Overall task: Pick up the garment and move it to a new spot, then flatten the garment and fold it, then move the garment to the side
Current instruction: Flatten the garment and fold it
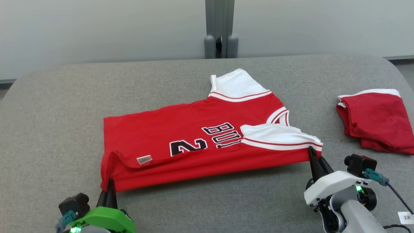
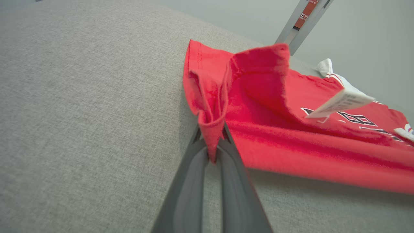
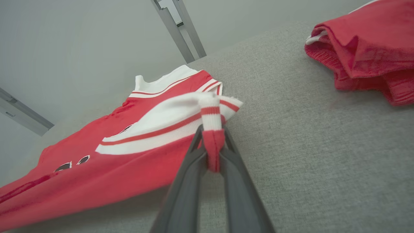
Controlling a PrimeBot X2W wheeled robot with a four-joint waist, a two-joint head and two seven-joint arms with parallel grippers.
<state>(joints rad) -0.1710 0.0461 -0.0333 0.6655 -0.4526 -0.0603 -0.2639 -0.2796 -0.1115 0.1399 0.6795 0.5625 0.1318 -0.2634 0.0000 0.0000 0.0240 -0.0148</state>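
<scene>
So the big grey cloth-covered bench (image 1: 64, 113) takes up pretty much everything in front of the robot. The red jersey (image 1: 181, 136) lies sideways across the middle of it, hem toward the robot's left and neck and armholes toward its right. The near long edge is raised just off the cloth, and the rest lies flat on the bench.

Off to the right, well apart from it, there's a second red garment (image 1: 375, 119) sitting in a folded heap.

The left pincer (image 1: 110, 186) is clamped on the near hem corner, and the wrist view shows a little bunch of red fabric squeezed between the fingers. The right pincer (image 1: 313, 155) is clamped on the near shoulder, biting the red cloth just below the white ribbed armhole band (image 1: 278, 136). A small care label (image 1: 144, 159) sticks out where the hem has flipped over near the left corner.

What I'd worry about:
- That left grip looks like a thin pinch right at the edge, so a quick pull could let the corner slide out.
- I can't tell if the right pincer has both layers, and one could drop away mid-fold.
- If one arm goes higher or faster than the other, the fold probably lands crooked.
- That flipped hem flap could get trapped inside as a lump.
</scene>
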